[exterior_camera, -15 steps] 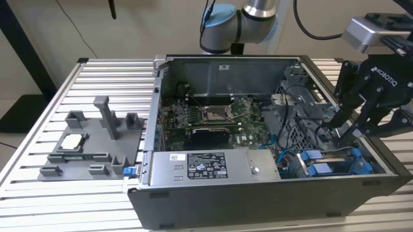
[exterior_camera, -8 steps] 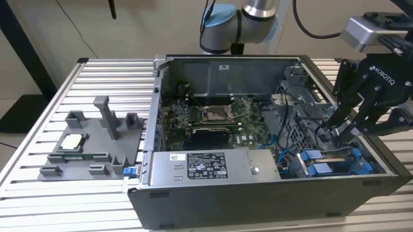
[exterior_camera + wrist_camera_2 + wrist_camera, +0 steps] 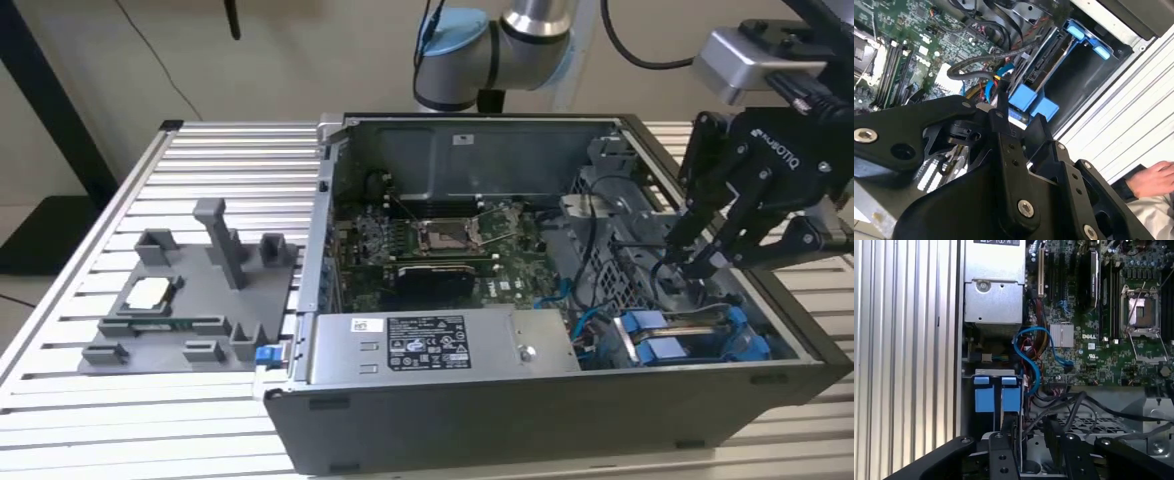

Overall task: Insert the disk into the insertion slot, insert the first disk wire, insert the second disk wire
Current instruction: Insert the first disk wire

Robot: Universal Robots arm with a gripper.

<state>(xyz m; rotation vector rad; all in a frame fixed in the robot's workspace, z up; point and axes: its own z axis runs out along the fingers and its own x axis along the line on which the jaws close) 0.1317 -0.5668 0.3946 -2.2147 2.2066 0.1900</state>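
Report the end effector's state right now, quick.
End effector: open, holding nothing.

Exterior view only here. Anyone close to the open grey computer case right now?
Observer: Yes. In the second wrist view a person's hand shows just past the ribbed metal table.
Operator: Any wires near the gripper?
Observer: In the first wrist view a thin blue cable loops beside the grey power-supply box, not far from the black gripper.
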